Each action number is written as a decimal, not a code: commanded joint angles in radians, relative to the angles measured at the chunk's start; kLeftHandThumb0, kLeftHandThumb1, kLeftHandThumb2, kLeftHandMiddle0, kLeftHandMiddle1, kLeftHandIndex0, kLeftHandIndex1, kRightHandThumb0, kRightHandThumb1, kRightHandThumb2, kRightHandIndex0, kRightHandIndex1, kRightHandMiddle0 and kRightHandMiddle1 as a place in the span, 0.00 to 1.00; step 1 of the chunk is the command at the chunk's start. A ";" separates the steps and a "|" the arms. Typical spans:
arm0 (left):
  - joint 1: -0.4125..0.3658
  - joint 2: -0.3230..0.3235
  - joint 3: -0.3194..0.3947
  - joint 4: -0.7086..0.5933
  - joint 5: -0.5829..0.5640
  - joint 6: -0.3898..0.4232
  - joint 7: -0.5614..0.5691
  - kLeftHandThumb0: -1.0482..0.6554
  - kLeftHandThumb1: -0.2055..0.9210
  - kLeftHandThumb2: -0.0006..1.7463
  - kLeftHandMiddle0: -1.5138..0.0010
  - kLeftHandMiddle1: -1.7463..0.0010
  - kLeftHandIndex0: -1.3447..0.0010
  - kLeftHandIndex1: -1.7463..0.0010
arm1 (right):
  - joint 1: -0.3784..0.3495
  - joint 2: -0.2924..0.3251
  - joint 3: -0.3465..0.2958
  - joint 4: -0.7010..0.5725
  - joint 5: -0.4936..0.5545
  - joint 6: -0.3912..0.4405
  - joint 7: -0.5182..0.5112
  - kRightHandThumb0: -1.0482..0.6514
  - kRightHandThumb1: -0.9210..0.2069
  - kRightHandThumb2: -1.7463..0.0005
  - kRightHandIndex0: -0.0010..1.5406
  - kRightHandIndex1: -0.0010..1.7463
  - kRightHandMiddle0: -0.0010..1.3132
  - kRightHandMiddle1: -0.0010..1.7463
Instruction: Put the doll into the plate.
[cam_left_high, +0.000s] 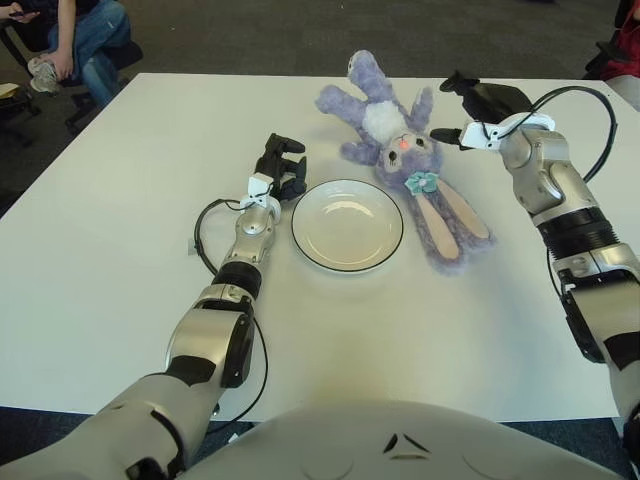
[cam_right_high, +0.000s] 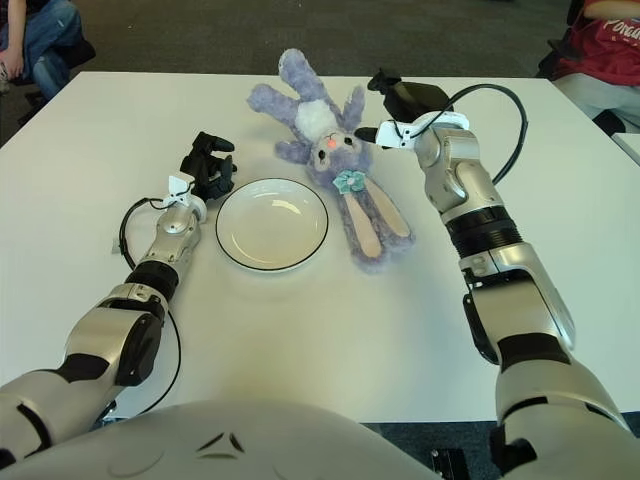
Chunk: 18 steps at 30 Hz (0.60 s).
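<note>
A purple plush rabbit doll (cam_left_high: 400, 150) lies on the white table, head toward me, long ears (cam_left_high: 450, 225) reaching down to the right of the plate. The white plate (cam_left_high: 347, 224) with a dark rim sits empty just left of the doll's ears. My right hand (cam_left_high: 470, 105) is above the table beside the doll's right side, fingers spread, one fingertip close to the doll's head, holding nothing. My left hand (cam_left_high: 279, 165) shows just left of the plate with fingers curled, empty.
The white table (cam_left_high: 120, 200) extends wide to the left and front. People sit beyond the far left corner (cam_left_high: 75, 45) and far right corner (cam_right_high: 610, 45). Cables (cam_left_high: 205, 235) loop off both forearms.
</note>
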 joint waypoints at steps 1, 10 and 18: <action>0.036 -0.003 -0.002 0.036 0.001 -0.009 -0.008 0.61 0.77 0.49 0.80 0.03 0.79 0.03 | -0.010 0.025 -0.034 0.001 0.058 -0.002 0.024 0.00 0.00 0.59 0.19 1.00 0.00 0.37; 0.034 0.005 -0.009 0.042 0.011 -0.019 -0.014 0.61 0.77 0.49 0.79 0.03 0.78 0.04 | 0.018 0.065 -0.098 -0.096 0.184 0.065 0.120 0.00 0.00 0.60 0.23 1.00 0.00 0.45; 0.033 0.014 -0.019 0.050 0.020 -0.029 -0.017 0.61 0.77 0.50 0.79 0.03 0.78 0.03 | 0.017 0.104 -0.131 -0.148 0.264 0.150 0.175 0.03 0.00 0.62 0.28 0.99 0.00 0.48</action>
